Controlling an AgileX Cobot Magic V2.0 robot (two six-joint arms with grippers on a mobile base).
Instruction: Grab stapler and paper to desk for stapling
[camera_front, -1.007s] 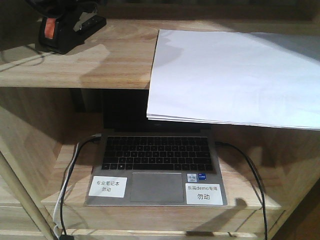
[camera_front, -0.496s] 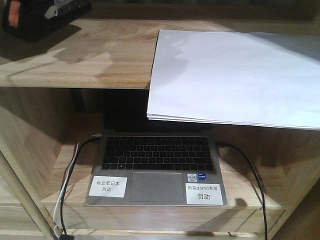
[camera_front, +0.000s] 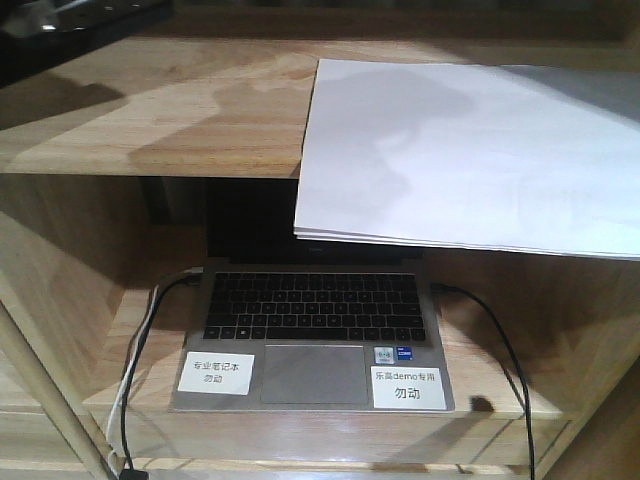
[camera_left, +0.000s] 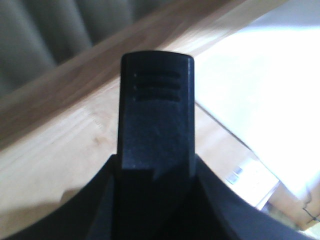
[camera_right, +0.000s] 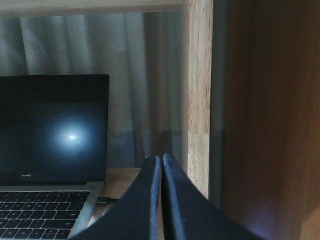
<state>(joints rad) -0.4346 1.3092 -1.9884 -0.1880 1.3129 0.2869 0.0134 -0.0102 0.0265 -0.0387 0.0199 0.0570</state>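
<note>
The black stapler stands end-up between the jaws of my left gripper, which is shut on it above the light-wood shelf top. In the front view only a dark bit of the stapler with a silver glint shows at the top left corner. The paper, a thin white stack, lies on the right of that shelf top and overhangs its front edge; it also shows as the paper in the left wrist view. My right gripper is shut on nothing, low beside the laptop. The desk is out of view.
An open laptop with two white labels sits on the lower shelf under the paper, with cables on both sides. A wooden upright and a dark side panel stand close to the right gripper. Grey curtains hang behind.
The stapler has gone up and left, almost out of the front view; its orange patch no longer shows. Its shadow on the shelf top has spread. The paper has not moved.
</note>
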